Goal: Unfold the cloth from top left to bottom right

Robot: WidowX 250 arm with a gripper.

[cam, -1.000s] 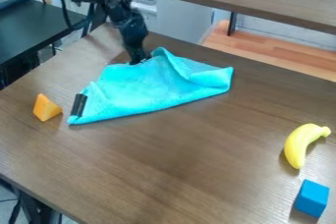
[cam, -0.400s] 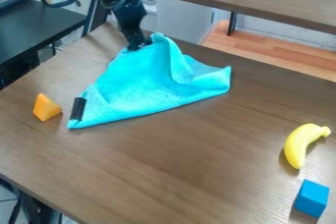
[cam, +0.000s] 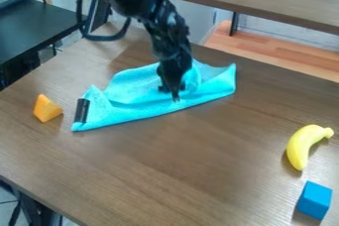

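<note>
cloth on table | wedge left of cloth | banana right | block before banana

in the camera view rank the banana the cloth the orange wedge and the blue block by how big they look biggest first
1. Cloth, largest by far
2. Banana and blue block, too alike to rank
3. Orange wedge, smallest

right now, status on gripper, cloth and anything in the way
Gripper at the cloth. Cloth rumpled, not spread flat. Banana and blue block further toward bottom right.
</note>
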